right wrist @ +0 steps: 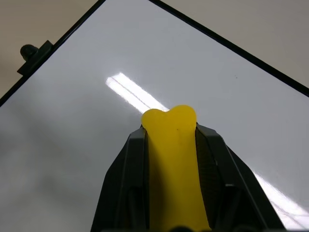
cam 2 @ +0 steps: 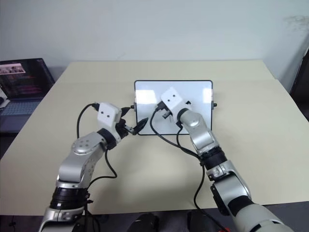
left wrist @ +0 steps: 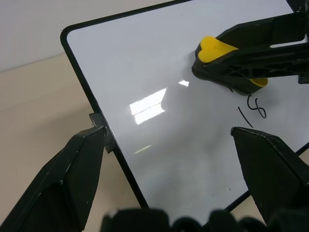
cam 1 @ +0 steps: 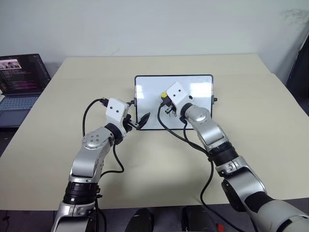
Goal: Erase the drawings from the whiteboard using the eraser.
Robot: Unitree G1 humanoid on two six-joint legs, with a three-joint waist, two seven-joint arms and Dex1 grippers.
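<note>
The eraser [right wrist: 173, 159] is clamped between the two black fingers of the right gripper [left wrist: 241, 63], its yellow body standing on edge and its dark underside turned toward the whiteboard [cam 1: 145, 92]. In the left wrist view it sits on or just above the glossy face, immediately beside the drawings [left wrist: 255, 108]. This edge-on hold likely keeps the felt side presented to the board for a wiping stroke.

The whiteboard stands near the middle of the surface [cam 1: 72, 82], toward its far edge, and is tilted back so its face meets the robot. Small black knobs project from both short sides.

The left gripper [cam 1: 137, 122] has its fingers spread wide, straddling the board's lower left corner, one finger outside the frame and one over the white face. Whether a finger touches the frame cannot be told. The placement probably serves to brace the board against the push of wiping.

Legible writing: a slanted stroke and an "8", probably the numeral "18", in thin black marker just beside the eraser. Any other numerals are hidden behind the eraser and gripper. No brand or label is readable on the eraser or board.

A laptop [cam 1: 21, 82] stands open at the surface's left edge; its screen text is too small to read
</note>
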